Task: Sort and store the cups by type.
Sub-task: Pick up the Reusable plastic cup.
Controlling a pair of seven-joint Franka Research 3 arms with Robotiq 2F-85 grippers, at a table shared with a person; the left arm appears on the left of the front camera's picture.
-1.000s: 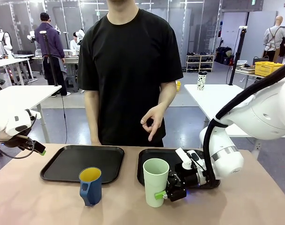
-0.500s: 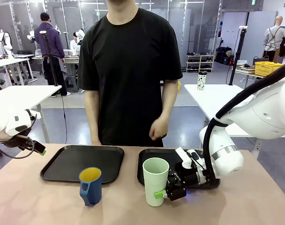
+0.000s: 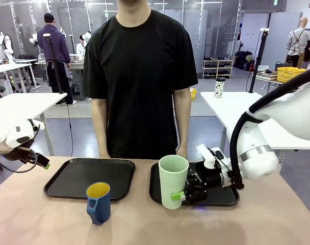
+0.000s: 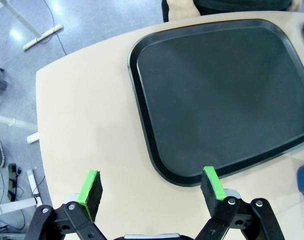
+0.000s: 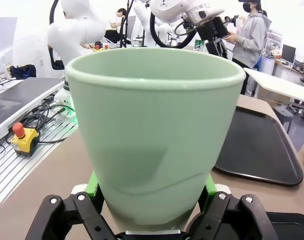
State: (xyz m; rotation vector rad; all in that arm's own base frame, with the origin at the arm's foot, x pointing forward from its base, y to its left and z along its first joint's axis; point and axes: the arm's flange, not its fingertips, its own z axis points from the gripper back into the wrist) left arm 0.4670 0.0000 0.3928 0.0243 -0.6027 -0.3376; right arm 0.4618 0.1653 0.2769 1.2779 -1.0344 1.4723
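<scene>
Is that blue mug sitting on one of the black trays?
No, the blue mug stands on the bare table, just in front of the left black tray.

smooth matt plastic mint-green tumbler (image 5: 154, 135), smooth dark blue mug (image 3: 98, 205), matt black plastic tray (image 4: 227, 90), pale matt table (image 4: 92, 125)

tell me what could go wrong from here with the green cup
1. The right gripper holds the mint-green tumbler only near its base, so the tall cup could tilt or slip between the pads.
2. The tumbler appears to be over the front-left rim of the right tray; set down there, it might catch the rim and tip.
</scene>
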